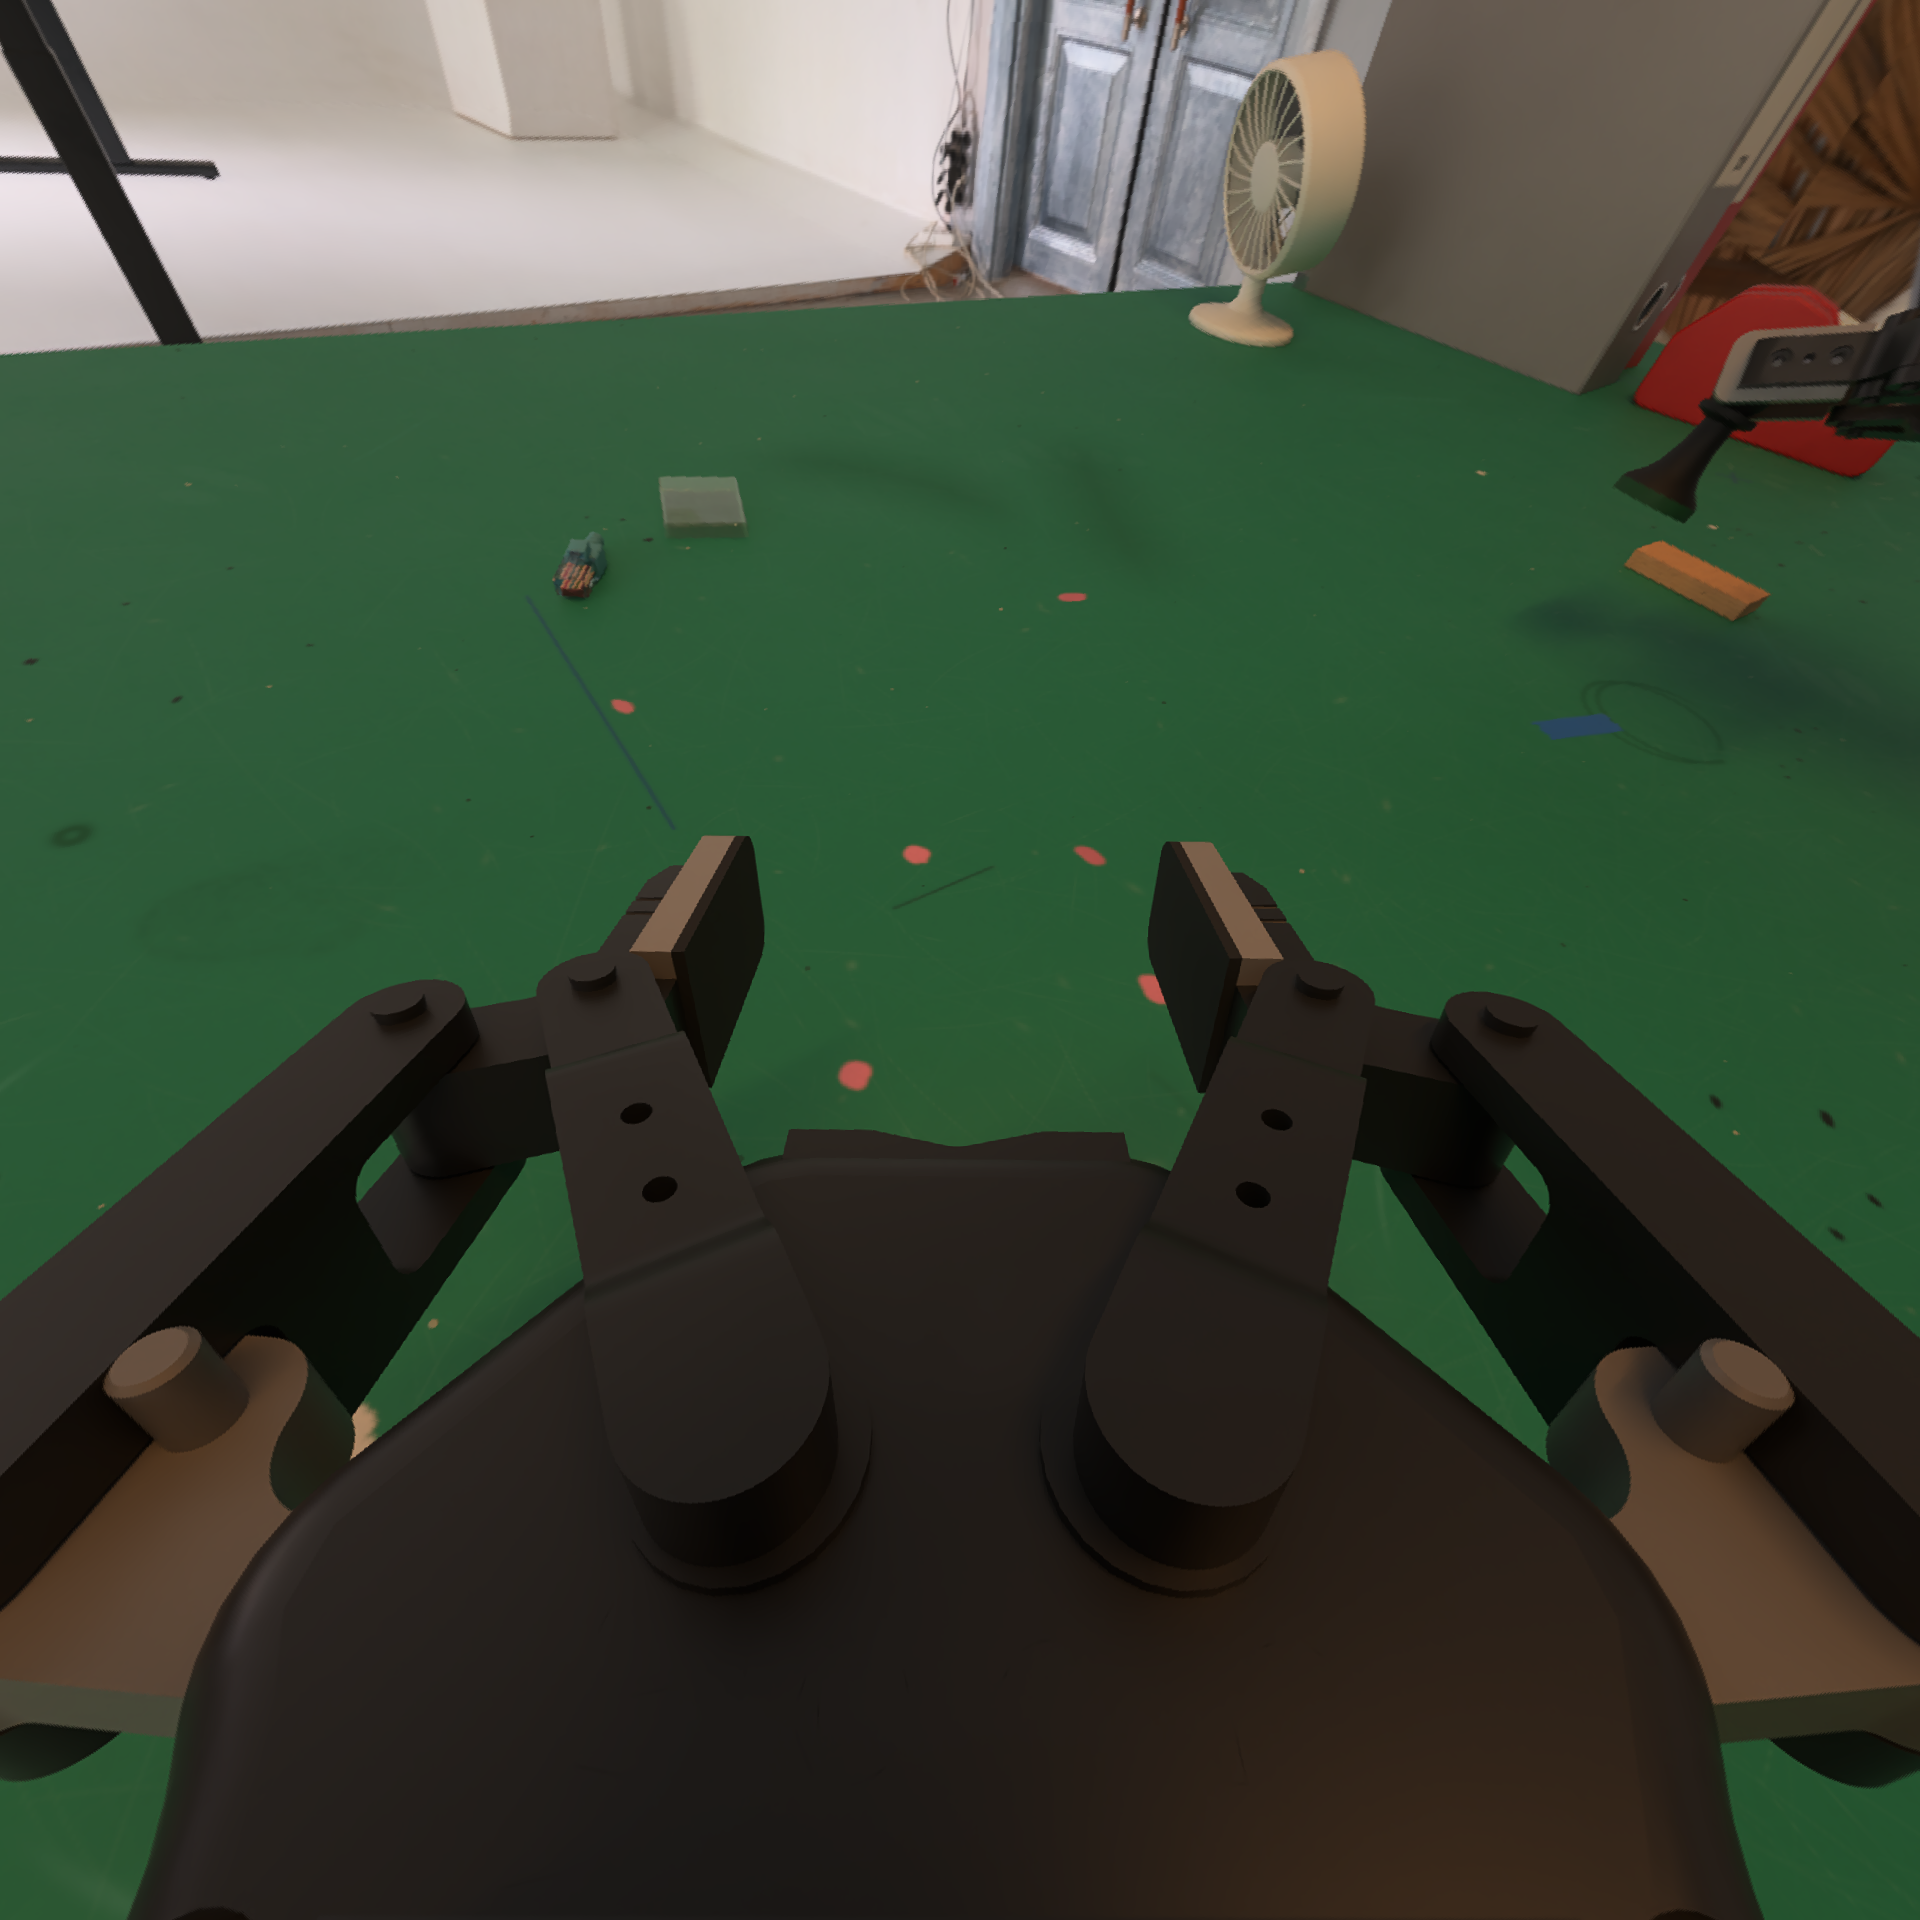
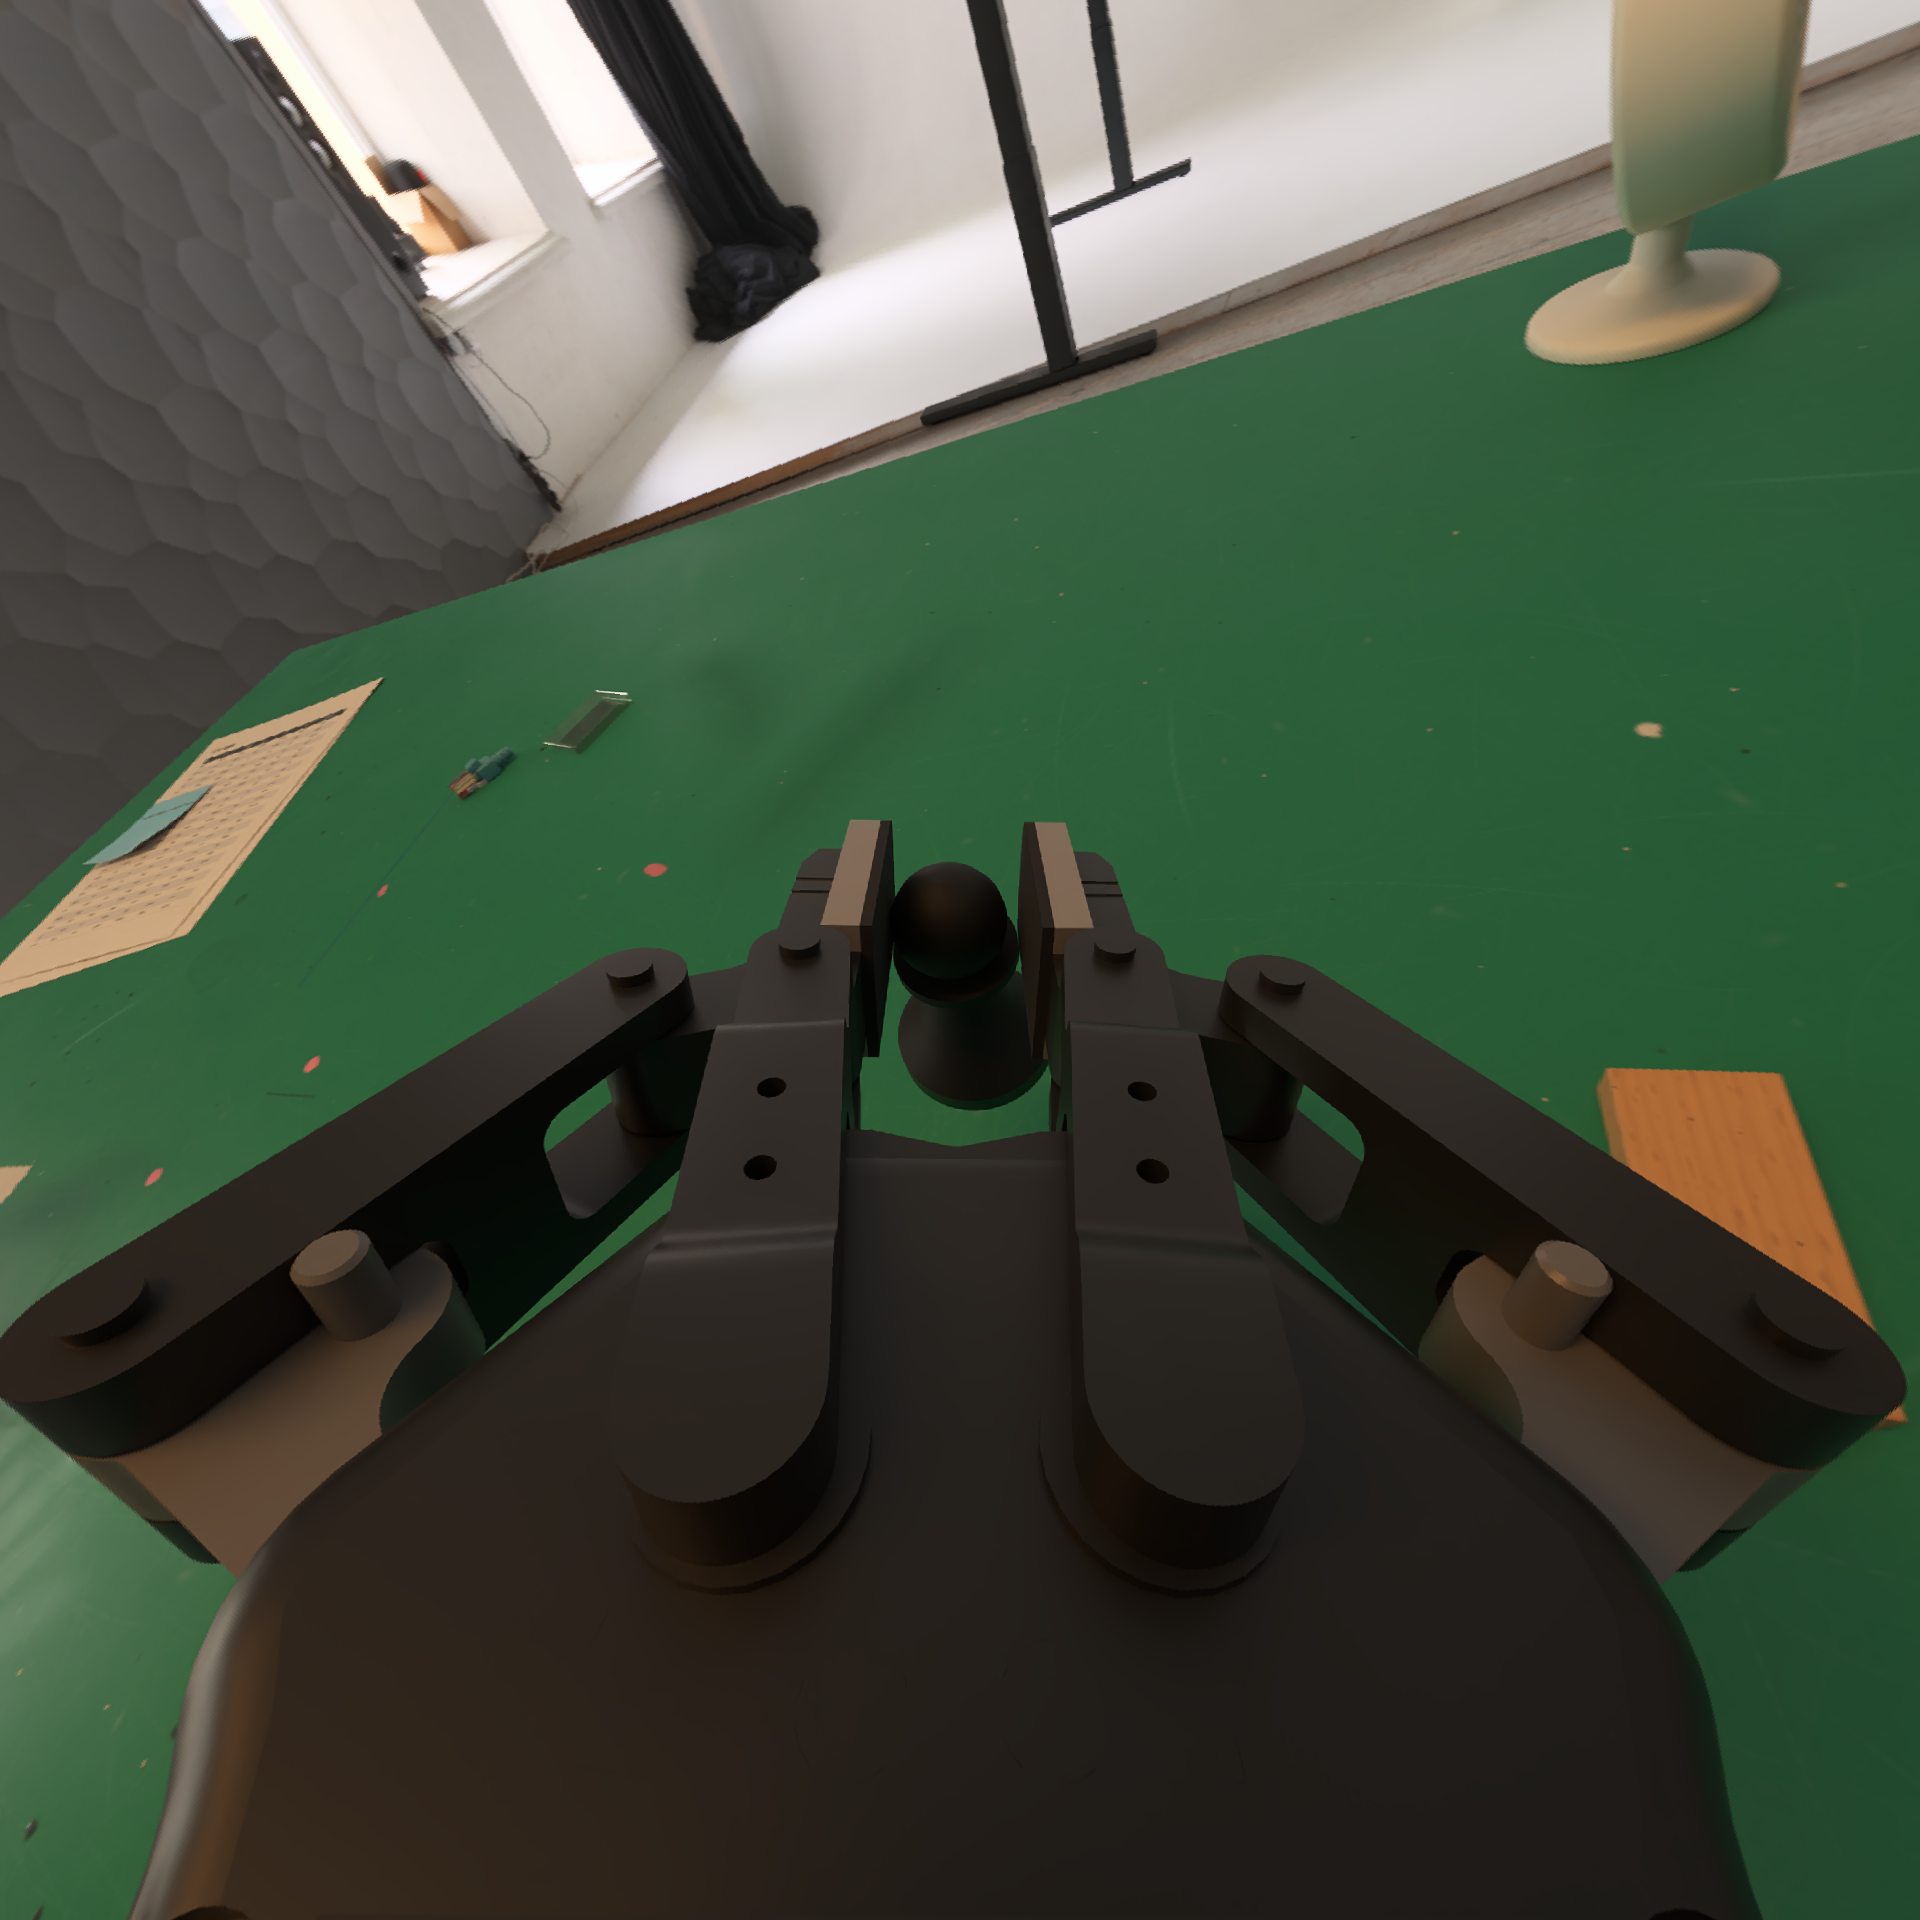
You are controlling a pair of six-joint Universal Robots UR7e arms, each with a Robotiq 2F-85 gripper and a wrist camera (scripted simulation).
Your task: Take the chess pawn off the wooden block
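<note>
The chess pawn (image 2: 951,920) is dark, almost black, with a round ball head, a collar ring under it, a slim neck and a wide flaring foot. In the right wrist view it sits between the fingers (image 2: 868,883) of the right gripper (image 2: 956,883), which are closed on the ball head from both sides. The head points toward the camera and the foot away from it, down toward the desk.

In the left wrist view the same pawn (image 1: 1688,468) shows far off at the right edge, held by the right gripper (image 1: 1735,416) clear of the green desk (image 1: 935,644). Its long axis is tilted, with the head up at the fingers and the foot slanting down and to the left. The underside of the foot shows a green lining.

The wooden block (image 1: 1696,580) is flat, orange-brown and lies on the desk below and just beside the pawn, not touching it. In the right wrist view the block (image 2: 1725,1184) lies to the right of the gripper.

The left gripper (image 1: 956,914) hangs over the desk with its fingers (image 1: 717,925) wide apart and nothing between them.
</note>
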